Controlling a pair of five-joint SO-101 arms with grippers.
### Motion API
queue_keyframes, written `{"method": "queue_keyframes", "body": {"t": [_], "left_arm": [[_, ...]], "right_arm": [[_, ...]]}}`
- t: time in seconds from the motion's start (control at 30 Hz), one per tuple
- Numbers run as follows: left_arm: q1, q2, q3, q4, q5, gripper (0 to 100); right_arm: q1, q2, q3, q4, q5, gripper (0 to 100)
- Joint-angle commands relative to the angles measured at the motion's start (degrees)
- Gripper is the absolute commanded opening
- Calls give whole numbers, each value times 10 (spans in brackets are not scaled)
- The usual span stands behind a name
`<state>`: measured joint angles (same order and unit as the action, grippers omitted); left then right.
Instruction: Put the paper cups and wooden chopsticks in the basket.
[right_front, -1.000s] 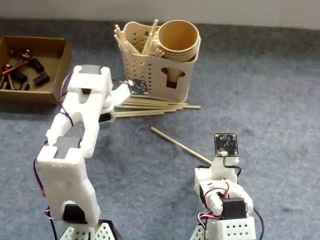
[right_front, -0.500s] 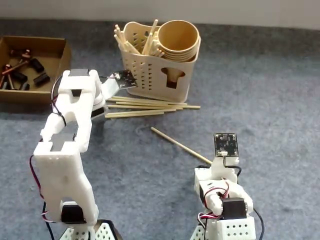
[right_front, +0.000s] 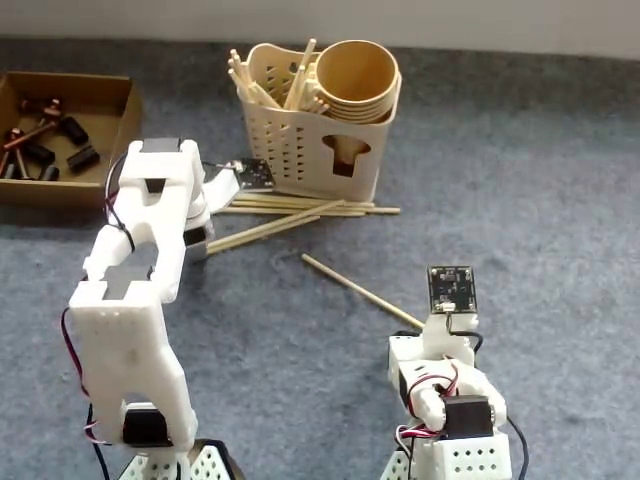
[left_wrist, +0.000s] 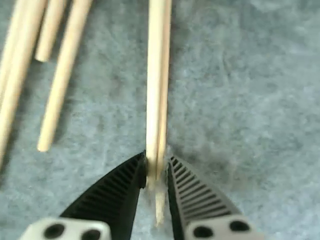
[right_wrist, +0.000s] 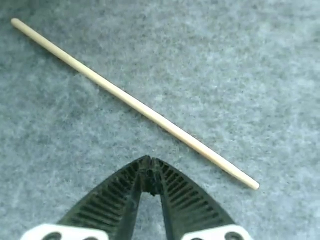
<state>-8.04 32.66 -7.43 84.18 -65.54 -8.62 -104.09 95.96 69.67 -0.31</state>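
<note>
A cream basket (right_front: 300, 140) at the back holds stacked paper cups (right_front: 357, 75) and several chopsticks (right_front: 250, 80). More chopsticks (right_front: 300, 207) lie on the grey carpet in front of it. My left gripper (left_wrist: 156, 170) is shut on the near end of two chopsticks (left_wrist: 158, 90); in the high view this pair (right_front: 275, 226) slants away from the pile. A single chopstick (right_front: 360, 290) lies apart, just ahead of my right gripper (right_wrist: 150, 175), which is shut on nothing, with that chopstick (right_wrist: 135, 102) slanting across its view.
A cardboard box (right_front: 60, 130) with dark small parts sits at the back left. Loose chopsticks (left_wrist: 55, 75) lie close beside the held pair. Grey carpet stretches free to the right of the basket.
The left arm drew back to the left, and the pair it holds swung from lying parallel with the pile to slanting across the carpet. The right arm has not moved.
</note>
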Motion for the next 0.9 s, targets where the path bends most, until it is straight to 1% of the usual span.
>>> {"method": "queue_keyframes", "body": {"t": [0.0, 0.13, 0.2, 0.3, 0.43, 0.5, 0.63, 0.7, 0.8, 0.87], "left_arm": [[15, -2, 0, 51, -10, 6], [12, -31, 8, 82, -11, 6], [10, -55, 20, 99, -29, 6], [8, -104, 65, 113, -57, 6], [7, -174, 133, 111, -62, 7], [7, -199, 164, 89, -59, 10], [-1, -236, 233, 25, -58, 82], [-6, -249, 260, -8, -58, 95], [-4, -265, 282, -27, -56, 98], [0, -275, 282, -31, -33, 98]], "right_arm": [[7, -3, 58, 2, 7, 5], [7, -3, 58, 2, 7, 5], [7, -3, 58, 2, 7, 5], [7, -3, 58, 2, 7, 5], [7, -3, 58, 2, 7, 5], [7, -3, 58, 2, 7, 5], [7, -3, 58, 2, 7, 5], [7, -3, 58, 2, 7, 5], [7, -3, 58, 2, 7, 5], [7, -3, 58, 2, 7, 5]]}}
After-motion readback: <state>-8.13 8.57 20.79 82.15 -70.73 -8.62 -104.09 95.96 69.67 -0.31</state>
